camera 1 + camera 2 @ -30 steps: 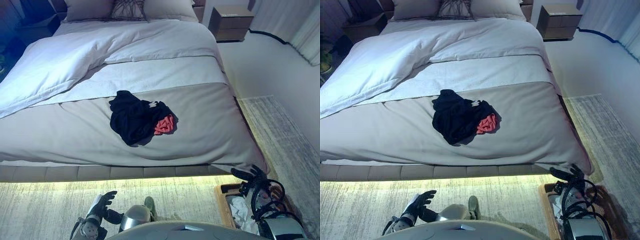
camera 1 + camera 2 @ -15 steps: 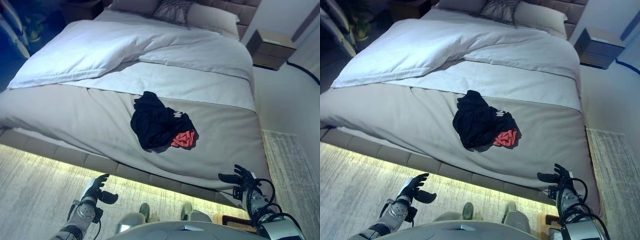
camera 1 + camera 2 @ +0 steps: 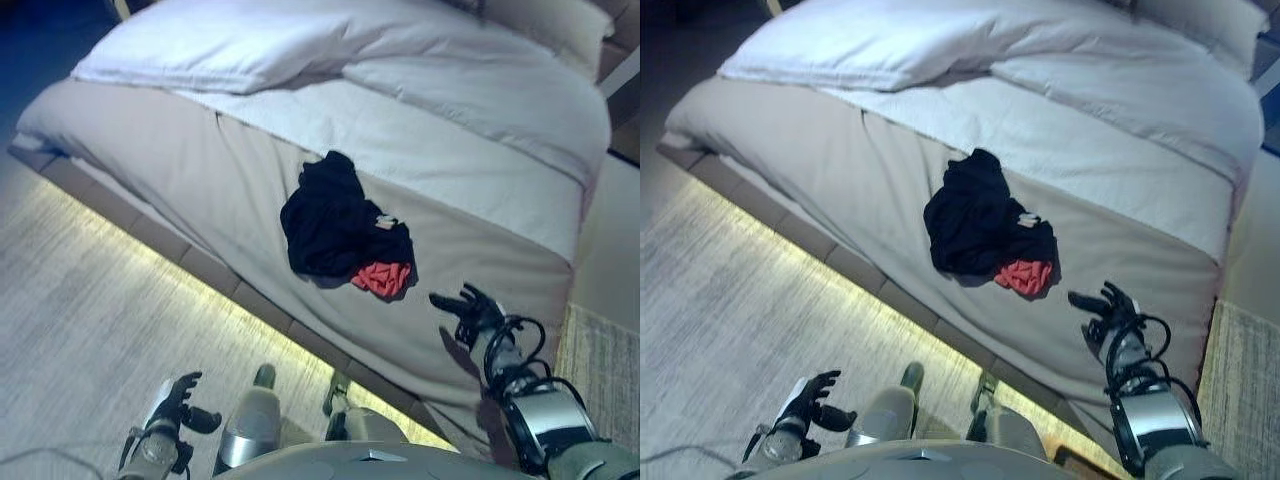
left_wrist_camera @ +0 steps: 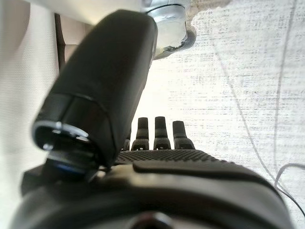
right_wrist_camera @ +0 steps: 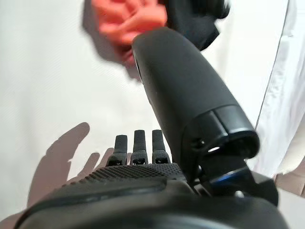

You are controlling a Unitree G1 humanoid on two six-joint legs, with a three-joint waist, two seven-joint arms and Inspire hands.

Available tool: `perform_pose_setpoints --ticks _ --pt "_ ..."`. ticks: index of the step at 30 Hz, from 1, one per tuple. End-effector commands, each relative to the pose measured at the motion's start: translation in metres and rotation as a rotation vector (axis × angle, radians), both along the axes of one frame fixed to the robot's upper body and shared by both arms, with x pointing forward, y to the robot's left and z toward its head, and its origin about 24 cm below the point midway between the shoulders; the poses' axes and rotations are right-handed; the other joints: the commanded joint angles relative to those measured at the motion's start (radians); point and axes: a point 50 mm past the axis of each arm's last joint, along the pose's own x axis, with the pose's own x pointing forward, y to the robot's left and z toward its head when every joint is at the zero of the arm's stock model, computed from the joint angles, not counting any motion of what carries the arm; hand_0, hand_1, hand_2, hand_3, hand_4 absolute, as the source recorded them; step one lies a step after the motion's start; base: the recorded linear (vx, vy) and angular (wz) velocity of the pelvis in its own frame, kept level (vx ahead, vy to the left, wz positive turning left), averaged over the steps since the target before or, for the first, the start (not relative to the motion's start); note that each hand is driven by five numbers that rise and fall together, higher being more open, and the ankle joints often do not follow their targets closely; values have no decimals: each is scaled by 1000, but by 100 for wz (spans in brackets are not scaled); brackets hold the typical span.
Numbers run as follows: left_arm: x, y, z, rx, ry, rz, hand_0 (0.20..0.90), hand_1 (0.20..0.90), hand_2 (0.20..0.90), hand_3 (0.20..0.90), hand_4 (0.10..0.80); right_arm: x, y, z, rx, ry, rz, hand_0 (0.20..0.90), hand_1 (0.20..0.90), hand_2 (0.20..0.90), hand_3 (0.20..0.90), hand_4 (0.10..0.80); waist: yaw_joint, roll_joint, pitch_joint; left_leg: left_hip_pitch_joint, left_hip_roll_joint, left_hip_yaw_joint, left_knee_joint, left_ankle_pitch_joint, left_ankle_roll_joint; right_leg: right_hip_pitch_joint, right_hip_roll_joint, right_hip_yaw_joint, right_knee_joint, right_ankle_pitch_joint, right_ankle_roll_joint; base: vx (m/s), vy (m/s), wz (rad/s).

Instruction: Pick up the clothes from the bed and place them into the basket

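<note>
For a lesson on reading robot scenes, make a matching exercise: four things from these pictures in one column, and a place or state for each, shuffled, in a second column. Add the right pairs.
Things
1. black garment
2. red garment
3. right hand
4. left hand

Places or states
A. low over the carpet, off the bed, holding nothing
B. open above the grey cover, short of the clothes
C. small bundle at the near edge of the pile
D. largest part of the pile on the grey cover

Pairs: 1-D, 2-C, 3-B, 4-A
</note>
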Motion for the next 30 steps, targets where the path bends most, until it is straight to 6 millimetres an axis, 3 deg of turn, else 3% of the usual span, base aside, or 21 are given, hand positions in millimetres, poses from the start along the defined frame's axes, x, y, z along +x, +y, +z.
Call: perform_pose_setpoints --ticks 1,13,22,24,25,27,30 --pt "22 -4 13 3 -129 -70 900 900 900 900 800 28 -32 54 -80 -199 -73 900 900 900 900 800 32 77 27 -45 16 87 -141 113 21 -35 -15 3 173 -84 18 -70 -39 13" --pt "48 -14 26 -24 -222 -108 900 900 900 900 800 50 -35 87 -166 -220 -90 900 900 900 900 800 48 119 95 -200 -31 59 -14 94 27 -161 -18 -13 257 -107 -10 -16 -9 7" --pt "60 -10 36 -36 -267 -94 900 900 900 900 800 63 -41 112 -272 -189 -44 900 900 900 900 800 53 143 123 -260 -34 49 15 92 26 -226 -14 -9 300 -130 -18 10 1 3" --pt "61 -9 37 -35 -275 -95 900 900 900 900 800 65 -41 115 -293 -183 -32 820 820 820 807 707 56 144 127 -263 -32 47 12 93 25 -228 -13 -12 301 -132 -18 33 -35 3" --pt "62 -8 38 -38 -279 -92 900 900 900 900 800 66 -41 118 -308 -184 -28 585 585 585 532 432 58 144 127 -264 -31 47 9 95 24 -230 -12 -12 300 -132 -18 29 -29 4" --pt "64 -8 40 -37 -288 -95 900 900 900 900 800 68 -42 124 -314 -202 -35 300 300 300 200 100 62 147 131 -265 -29 45 3 97 23 -229 -13 -17 298 -131 -17 10 -11 2" --pt "65 -7 42 -39 -294 -96 900 900 900 900 800 73 -43 138 -324 -244 -44 300 300 300 200 100 68 148 129 -260 -25 41 -16 101 20 -225 -11 -21 290 -134 -15 1 -5 1"
